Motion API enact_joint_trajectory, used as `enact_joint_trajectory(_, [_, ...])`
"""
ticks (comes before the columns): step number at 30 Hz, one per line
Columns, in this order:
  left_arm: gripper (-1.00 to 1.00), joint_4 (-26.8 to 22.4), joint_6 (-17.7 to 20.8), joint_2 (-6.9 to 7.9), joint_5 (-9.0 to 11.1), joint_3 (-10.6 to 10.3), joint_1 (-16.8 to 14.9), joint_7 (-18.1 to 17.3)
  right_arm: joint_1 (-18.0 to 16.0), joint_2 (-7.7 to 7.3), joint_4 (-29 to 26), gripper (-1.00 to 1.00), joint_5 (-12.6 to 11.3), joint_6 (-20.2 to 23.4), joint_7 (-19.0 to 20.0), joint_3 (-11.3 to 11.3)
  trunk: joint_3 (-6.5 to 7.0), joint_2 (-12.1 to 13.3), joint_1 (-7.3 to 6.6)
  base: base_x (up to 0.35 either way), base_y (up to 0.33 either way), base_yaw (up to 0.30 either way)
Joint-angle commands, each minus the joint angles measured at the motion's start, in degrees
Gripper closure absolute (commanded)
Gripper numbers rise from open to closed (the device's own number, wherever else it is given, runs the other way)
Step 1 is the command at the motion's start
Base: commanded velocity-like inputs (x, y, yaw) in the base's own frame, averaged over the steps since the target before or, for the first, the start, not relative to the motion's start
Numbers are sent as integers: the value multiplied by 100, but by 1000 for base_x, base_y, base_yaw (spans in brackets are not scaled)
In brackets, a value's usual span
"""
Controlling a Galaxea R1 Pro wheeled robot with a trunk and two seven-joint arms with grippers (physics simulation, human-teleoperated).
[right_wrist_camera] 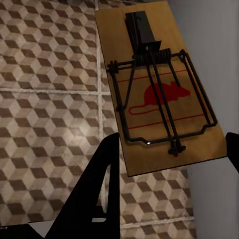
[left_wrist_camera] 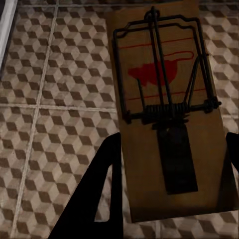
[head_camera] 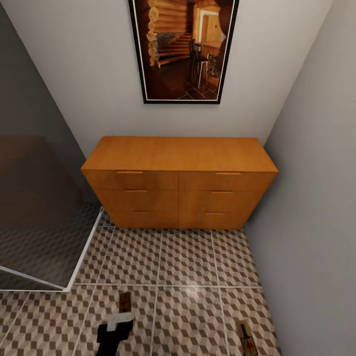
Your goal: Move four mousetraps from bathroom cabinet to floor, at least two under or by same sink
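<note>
Mousetraps: two in view, one per gripper. Left gripper (left_wrist_camera: 169, 189) has its fingers on either side of the left mousetrap (left_wrist_camera: 167, 109), apparently gripping it by the long edges over the bathroom floor (left_wrist_camera: 55, 99). Right gripper (right_wrist_camera: 172, 169) likewise straddles the right mousetrap (right_wrist_camera: 159, 84), near the grey wall (right_wrist_camera: 209, 30). Head view: both traps hang above the tiles in front of the wooden cabinet (head_camera: 179, 183); the sink isn't in sight. Judgement: thin stiff wooden boards, light, no flex. Grip the bare side edges at the end away from the sprung wire bar. Set down flat, low release.
</note>
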Motion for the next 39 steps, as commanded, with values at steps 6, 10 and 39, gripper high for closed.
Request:
enact_joint_trajectory(6, [100,39,-742,362,5,-58,561,-12,-4,-133,-200,100,75,-11,-4,-61,-8,-10,3,0,0,0])
enact_joint_trajectory(10, [100,35,-905,594,12,-57,801,-17,-4,-352,-443,100,63,-10,95,-62,-8,-10,3,0,0,0])
enact_joint_trajectory(39, [100,25,-2171,690,41,-23,1360,53,-4,-855,-600,100,-299,-55,1201,-176,60,-10,3,0,0,0])
